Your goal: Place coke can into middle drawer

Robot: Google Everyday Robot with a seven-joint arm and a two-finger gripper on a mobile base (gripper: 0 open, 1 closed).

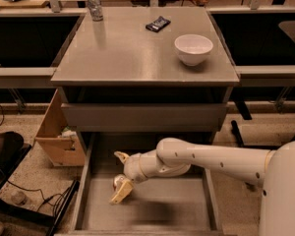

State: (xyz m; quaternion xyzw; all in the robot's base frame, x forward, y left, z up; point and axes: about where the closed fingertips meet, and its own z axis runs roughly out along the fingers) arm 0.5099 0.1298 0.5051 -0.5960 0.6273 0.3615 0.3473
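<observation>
Grey sheet metal forms the wide, shallow middle drawer (157,208), pulled open, with low side walls and a flat, matte floor. Inside it at the left, the cream two-finger gripper (120,177) on a smooth white arm (211,159) is open above the small coke can (119,182), not holding it. The can's silvery end faces up toward the camera, so its long axis looks roughly upright; its lettering cannot be read. An open brown cardboard box (56,134) stands left of the cabinet. Above the drawer is a plain grey front panel (142,117). On the brushed grey cabinet top (128,53) sit a round white bowl (193,48), a dark flat packet (158,23) and, farthest, a silvery-grey can (94,3).
</observation>
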